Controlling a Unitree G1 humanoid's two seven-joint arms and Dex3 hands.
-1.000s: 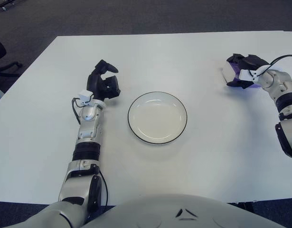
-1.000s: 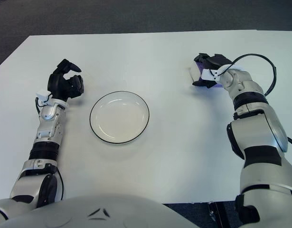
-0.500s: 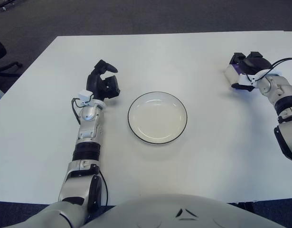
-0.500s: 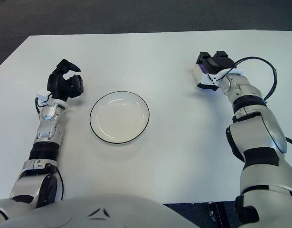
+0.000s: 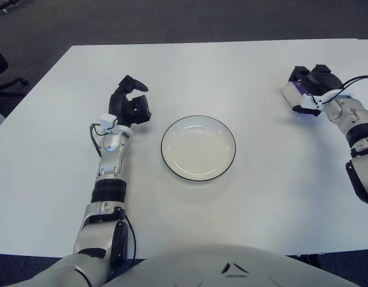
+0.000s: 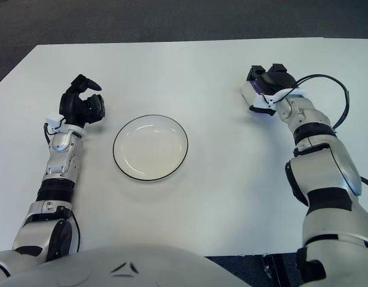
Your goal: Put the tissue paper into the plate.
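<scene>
head stereo pair | facing forward-down | both share table (image 5: 189,227), slightly offset sideways

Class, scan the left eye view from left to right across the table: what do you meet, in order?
Left hand → plate → right hand, over the tissue pack.

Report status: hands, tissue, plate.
Right hand closed over purple tissue pack, far right of plate. Left hand idle left of plate. Plate empty, path clear.
</scene>
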